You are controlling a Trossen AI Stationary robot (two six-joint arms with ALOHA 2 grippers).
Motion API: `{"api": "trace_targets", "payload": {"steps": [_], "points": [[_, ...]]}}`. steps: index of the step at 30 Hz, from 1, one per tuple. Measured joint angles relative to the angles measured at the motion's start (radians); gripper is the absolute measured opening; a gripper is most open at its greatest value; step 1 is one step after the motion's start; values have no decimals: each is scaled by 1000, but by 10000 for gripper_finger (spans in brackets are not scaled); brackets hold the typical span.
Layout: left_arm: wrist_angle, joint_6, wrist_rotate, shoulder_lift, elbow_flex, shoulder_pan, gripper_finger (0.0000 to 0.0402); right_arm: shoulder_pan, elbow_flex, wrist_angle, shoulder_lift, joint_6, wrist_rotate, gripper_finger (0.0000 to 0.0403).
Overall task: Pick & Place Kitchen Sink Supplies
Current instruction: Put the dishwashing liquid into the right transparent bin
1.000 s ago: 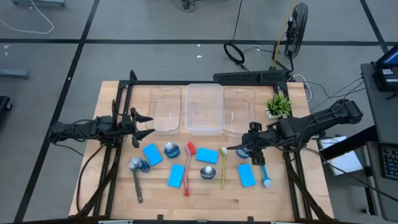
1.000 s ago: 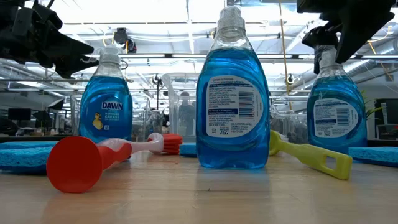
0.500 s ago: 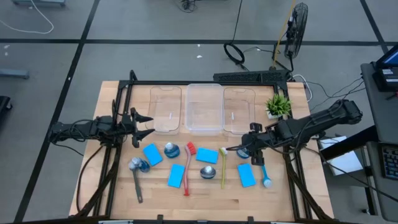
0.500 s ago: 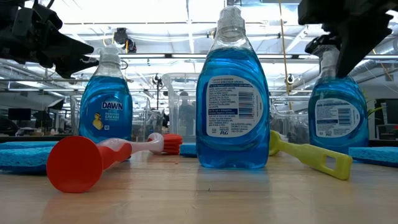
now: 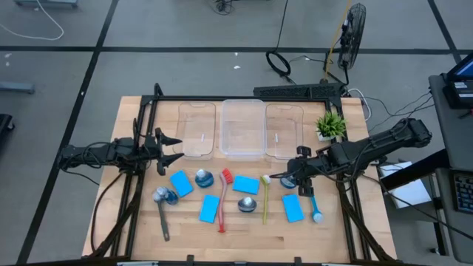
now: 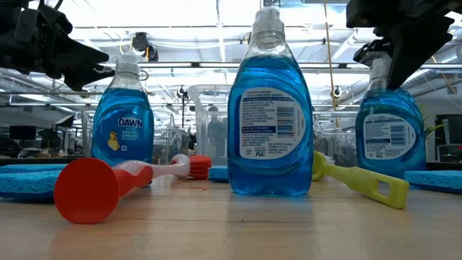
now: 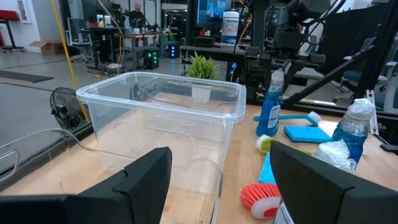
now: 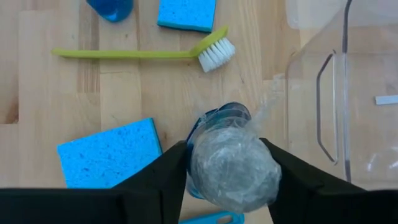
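Observation:
Blue bottles with silvery tops stand upright on the wooden table (image 5: 133, 236), one of them (image 5: 290, 180) at the right, in front of the bins. My right gripper (image 5: 293, 177) slants down over this bottle (image 6: 390, 126) and is shut on its top. Flat blue sponges (image 5: 180, 183) (image 5: 293, 208) lie flat between the bottles, with a red brush (image 5: 224, 199), a yellow-green brush (image 5: 265, 198), a blue brush (image 5: 314, 207) and a grey brush (image 5: 162, 219). My left gripper (image 5: 174, 150) waits open and level at the table's left, touching nothing. My right gripper pinches the bottle's silvery wrapped top (image 8: 233, 163) between its two fingers (image 8: 166, 180), one on each side. It comes from above, slanting down from the table's right. The bottle stands upright with its base on the table (image 6: 390, 175).
Three clear plastic bins (image 5: 197, 129) (image 5: 243, 128) (image 5: 284, 129) stand side by side at the back middle; the right one is close behind the held bottle. A small green plant (image 5: 330, 124) sits at the back right. A black frame (image 5: 244, 98) borders the table.
My right gripper has sunk a little over the rightmost bottle's top and taken hold of it. The bottle stays standing in its place.

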Motion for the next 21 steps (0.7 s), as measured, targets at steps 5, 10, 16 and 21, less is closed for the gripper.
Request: {"api": "trace_targets", "payload": {"steps": [5,10,16,21], "points": [[0,0,0,0,0,0,271,0,0,2,0,0,-3,153],[0,0,0,0,0,0,271,0,0,2,0,-3,-4,148],[0,0,0,0,0,0,271,0,-2,3,-15,-12,-3,142],[0,0,0,0,0,0,271,0,-3,1,-47,-12,-4,133]]}}
